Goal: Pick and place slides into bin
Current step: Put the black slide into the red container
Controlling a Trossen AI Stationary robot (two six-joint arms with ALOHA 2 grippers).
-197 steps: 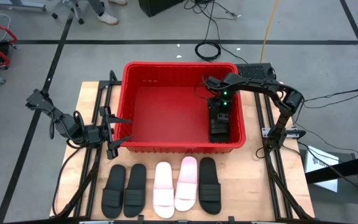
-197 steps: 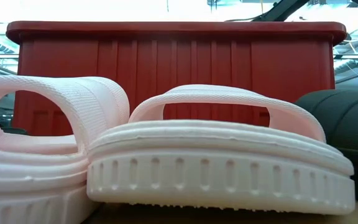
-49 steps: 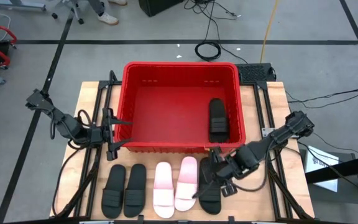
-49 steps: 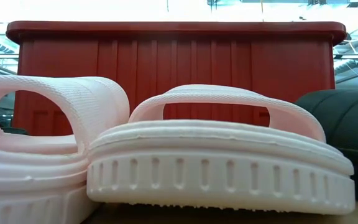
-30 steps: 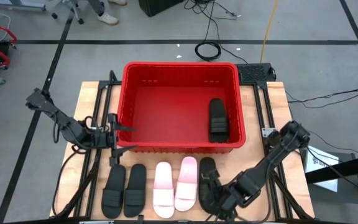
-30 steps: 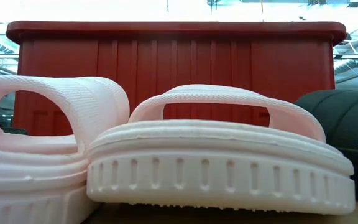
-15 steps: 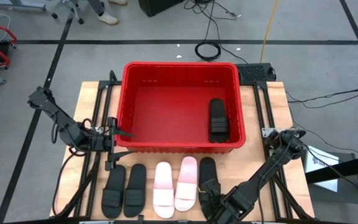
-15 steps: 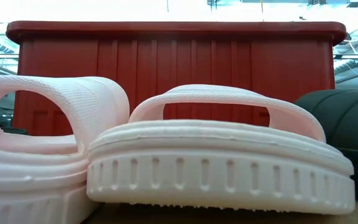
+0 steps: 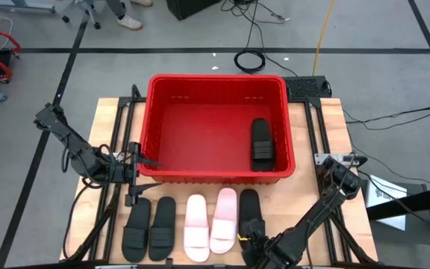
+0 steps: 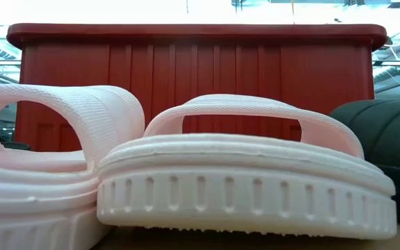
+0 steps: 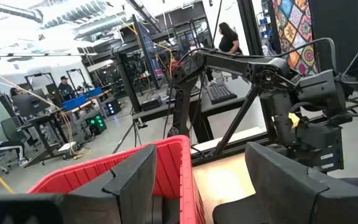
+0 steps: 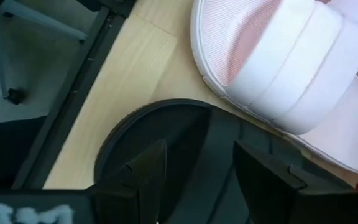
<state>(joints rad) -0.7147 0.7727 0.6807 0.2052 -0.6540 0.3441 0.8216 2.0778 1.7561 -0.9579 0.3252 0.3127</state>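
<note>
One black slide (image 9: 260,144) is held in the bin (image 9: 216,81). The right gripper (image 12: 196,167) is spread over a black slide (image 12: 166,130); the left gripper (image 9: 134,174) is parted.

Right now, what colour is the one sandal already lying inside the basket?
Black; the slide in the red bin shows best in the high view.

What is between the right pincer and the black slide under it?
Nothing visible. The right pincer hangs open right over the toe end of the black slide, beside the pale pink slide, with no object between.
</note>
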